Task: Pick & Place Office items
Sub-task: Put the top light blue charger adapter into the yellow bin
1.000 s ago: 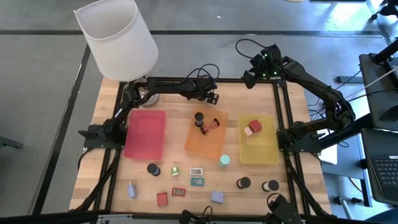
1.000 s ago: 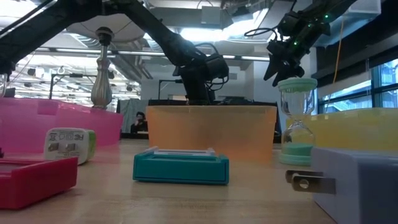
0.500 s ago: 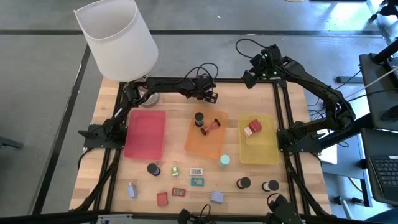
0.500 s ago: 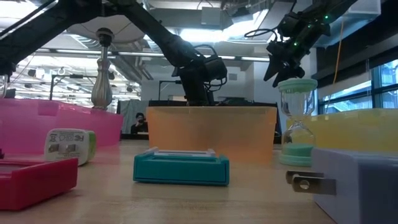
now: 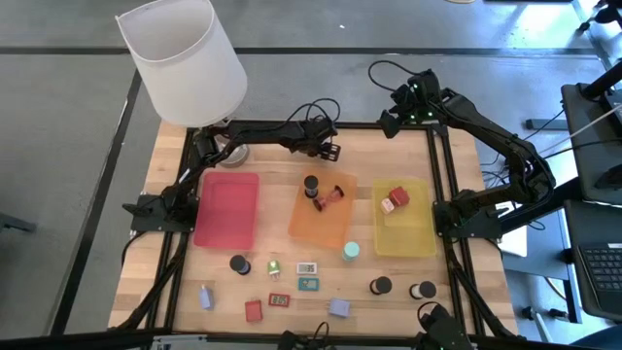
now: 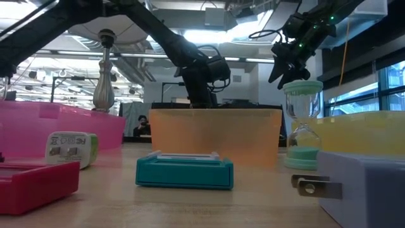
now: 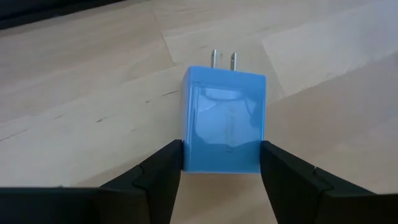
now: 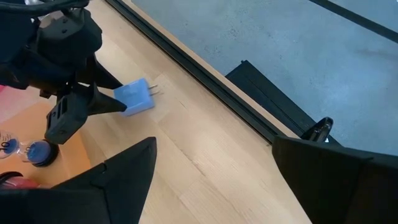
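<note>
My left gripper (image 5: 331,151) is over the bare wood near the table's far edge, beyond the orange tray (image 5: 340,231), and is shut on a blue plug adapter (image 7: 224,118). My right gripper (image 5: 389,122) hangs open and empty at the far right corner. A black bottle (image 5: 311,185) and a red item (image 5: 331,197) lie in the orange tray. A red-and-white block (image 5: 394,201) lies in the yellow tray (image 5: 406,236). Near the table's near edge lie a teal round one (image 5: 351,251), black rolls (image 5: 380,286), lavender blocks (image 5: 339,308) and small flat rectangles (image 5: 307,267). My left gripper pinches the blue plug adapter between its two fingers (image 7: 163,171), one on each side face (image 7: 189,155) at the end away from the prongs. The fingers point steeply down, and the prongs (image 7: 224,60) point away from the wrist. The adapter (image 8: 138,96) appears to rest on the wood.
The pink tray (image 5: 226,209) lies left of the orange one. The white-shaded lamp (image 5: 183,58) stands at the far left corner on its metal base (image 5: 233,152). A black frame rail (image 8: 205,87) borders the far edge. Bare wood (image 5: 369,160) lies between the two grippers.
</note>
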Available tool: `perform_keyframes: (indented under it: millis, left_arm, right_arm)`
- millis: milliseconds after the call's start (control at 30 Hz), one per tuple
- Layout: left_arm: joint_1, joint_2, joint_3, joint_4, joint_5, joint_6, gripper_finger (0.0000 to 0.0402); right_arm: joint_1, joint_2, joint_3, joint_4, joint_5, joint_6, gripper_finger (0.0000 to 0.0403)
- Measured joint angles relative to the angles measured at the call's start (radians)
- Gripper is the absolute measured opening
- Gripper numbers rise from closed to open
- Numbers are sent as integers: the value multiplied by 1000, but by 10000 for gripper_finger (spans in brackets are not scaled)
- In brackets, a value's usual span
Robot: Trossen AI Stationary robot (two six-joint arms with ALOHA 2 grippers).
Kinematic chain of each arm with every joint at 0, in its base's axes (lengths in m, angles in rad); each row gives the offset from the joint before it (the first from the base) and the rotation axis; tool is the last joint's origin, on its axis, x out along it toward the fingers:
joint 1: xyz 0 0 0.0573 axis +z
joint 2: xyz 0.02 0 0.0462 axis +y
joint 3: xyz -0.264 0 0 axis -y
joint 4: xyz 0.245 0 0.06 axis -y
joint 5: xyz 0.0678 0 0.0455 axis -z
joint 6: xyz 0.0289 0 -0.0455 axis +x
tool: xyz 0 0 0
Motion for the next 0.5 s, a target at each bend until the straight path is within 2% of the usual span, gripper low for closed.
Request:
perform_keyframes:
  millis: [167,500]
  left_arm:
    - [-1,-4,1,-47,45,12,202]
    - [0,-15,1,-155,42,21,202]
  right_arm:
    - [0,0,0,0,0,0,323]
    - [0,0,0,-7,0,0,323]
